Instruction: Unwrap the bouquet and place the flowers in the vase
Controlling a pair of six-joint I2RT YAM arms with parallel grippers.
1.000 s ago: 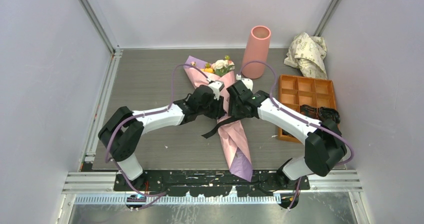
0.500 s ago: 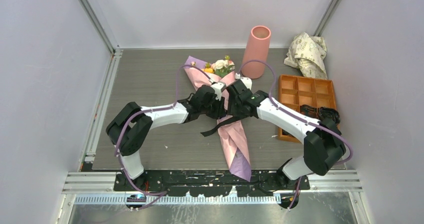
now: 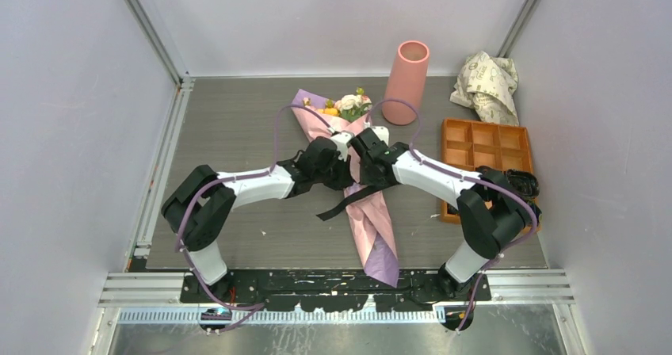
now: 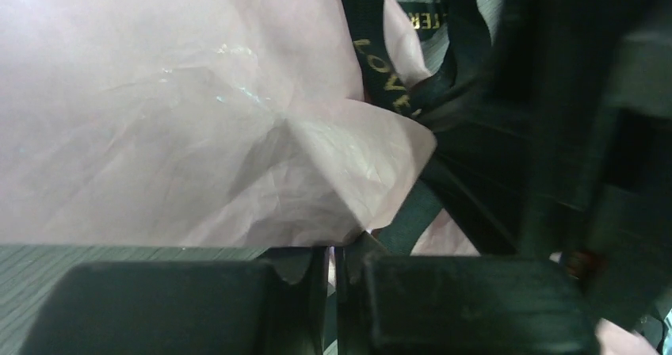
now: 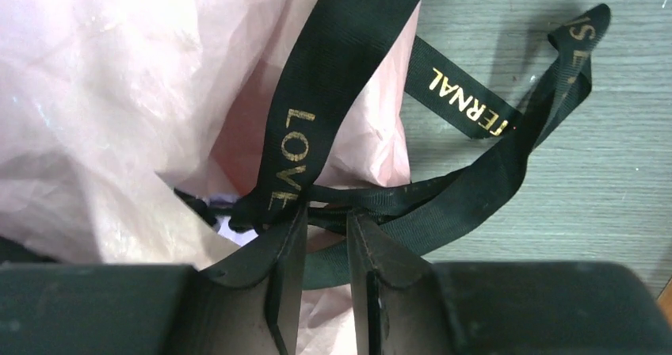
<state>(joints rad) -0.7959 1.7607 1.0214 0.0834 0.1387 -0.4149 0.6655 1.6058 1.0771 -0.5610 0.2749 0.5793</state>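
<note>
Shows the left fingers (image 4: pixel 198 307) pressed together, tips just beside the ribbon knot (image 5: pixel 309 200), against a folded edge of pink paper (image 4: pixel 158 109). Cannot tell about any sliver of paper or ribbon nipped between them. Shows the right fingers (image 5: pixel 273 268) a narrow gap apart, straddling that same knot, a black strand crossing between the tips. Cannot tell whether clamped or merely astride. Finds the black ribbon (image 5: pixel 349 78), lettered in gold, tied, its tails trailing from the knot over the grey counter (image 3: pixel 238 125).

Farther out, has the bouquet (image 3: pixel 376 220) lying flat and wrapped, long axis running through the knot. Puts the flowers (image 3: pixel 351 104) at the end beyond the knot and the pointed paper tail at the end nearer the arm bases. Puts the left arm (image 3: pixel 253 185) left of the knot and the right arm (image 3: pixel 432 177) right of it, wrists meeting over it, neither clearly nearer, with the right fingers squarely on the tie. Sets the vase (image 3: pixel 408 82) upright beyond the knot and to its right, near the flower heads but apart from them.

Looks like the untying stage, nothing yet in the vase. Probably calls for drawing a ribbon tail away from the knot, across the long axis, bracing the paper meanwhile. Risks dragging the whole cone rather than loosening the tie.
</note>
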